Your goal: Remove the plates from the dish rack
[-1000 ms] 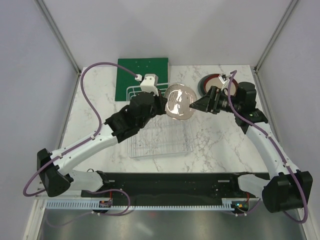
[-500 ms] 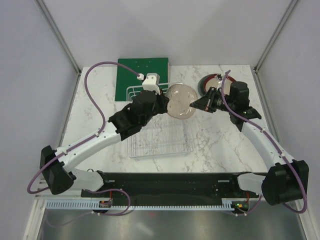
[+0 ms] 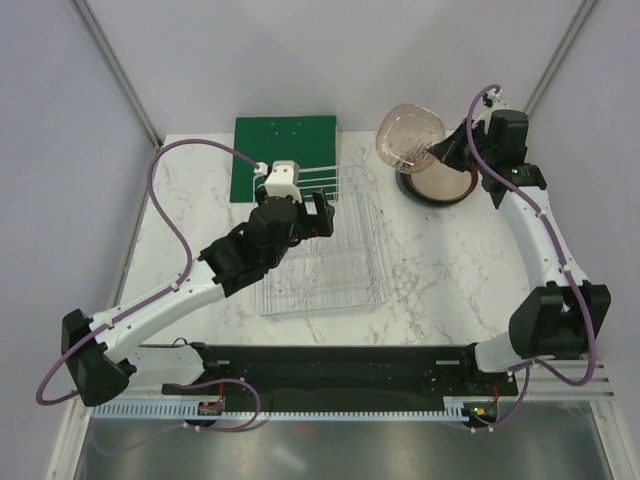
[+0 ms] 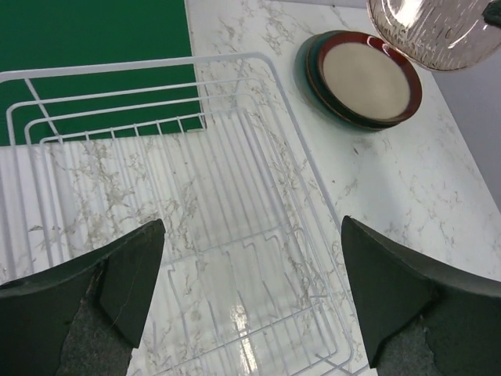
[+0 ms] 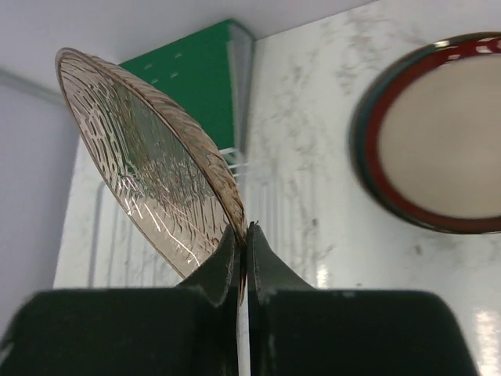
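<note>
My right gripper [image 3: 441, 155] [image 5: 244, 236] is shut on the rim of the brownish-pink plate [image 3: 408, 137] [image 5: 145, 157]. It holds the plate tilted in the air at the back right, above and just left of the stack. That plate also shows at the top right of the left wrist view [image 4: 438, 31]. The stack lies flat on the table, with the maroon-rimmed plate [image 3: 446, 184] [image 4: 365, 74] [image 5: 446, 145] on top and a dark teal one under it. The white wire dish rack [image 3: 330, 282] [image 4: 235, 235] shows no plates in it. My left gripper [image 3: 318, 214] [image 4: 250, 290] hangs open over the rack.
A flat green board [image 3: 285, 152] [image 4: 94, 31] [image 5: 196, 70] lies at the back, behind the rack's left end. White marble tabletop [image 3: 440, 270] lies between the rack and the right arm. Grey walls close in the back and both sides.
The pink plate passed from my left gripper to my right, which shut on its rim and carried it up and back right over the stack. My left gripper opened and drew back over the rack.
</note>
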You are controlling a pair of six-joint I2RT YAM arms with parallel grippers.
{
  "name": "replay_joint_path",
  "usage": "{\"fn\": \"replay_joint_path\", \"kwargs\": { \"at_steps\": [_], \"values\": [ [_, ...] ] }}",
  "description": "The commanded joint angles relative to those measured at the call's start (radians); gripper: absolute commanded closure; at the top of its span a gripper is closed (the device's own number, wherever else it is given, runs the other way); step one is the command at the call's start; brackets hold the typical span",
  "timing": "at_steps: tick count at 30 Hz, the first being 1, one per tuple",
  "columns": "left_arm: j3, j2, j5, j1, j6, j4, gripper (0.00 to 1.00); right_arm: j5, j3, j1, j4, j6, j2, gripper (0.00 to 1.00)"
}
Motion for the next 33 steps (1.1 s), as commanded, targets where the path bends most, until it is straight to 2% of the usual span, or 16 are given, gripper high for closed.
{"fn": "replay_joint_path", "kwargs": {
  "at_steps": [1,5,14,23,31,33],
  "values": [
    [-0.043,-0.111,-0.089,0.003,0.041,-0.002,0.0,0.146,0.084,-0.116,-0.094,-0.026,0.167,1.0],
    [-0.069,-0.162,-0.101,0.005,0.064,-0.019,0.0,0.125,0.168,-0.148,-0.103,-0.017,0.345,1.0],
    [-0.095,-0.208,-0.129,0.008,0.113,-0.047,0.03,0.195,0.298,-0.177,-0.12,-0.003,0.566,1.0],
    [-0.129,-0.212,-0.132,0.009,0.094,-0.078,0.04,0.22,0.375,-0.187,-0.135,0.014,0.653,1.0],
    [-0.132,-0.206,-0.13,0.009,0.092,-0.078,0.04,0.301,0.369,-0.2,-0.164,-0.011,0.649,1.0],
    [-0.122,-0.194,-0.132,0.009,0.095,-0.084,0.04,0.307,0.369,-0.205,-0.167,-0.015,0.649,0.97]
  ]
}}
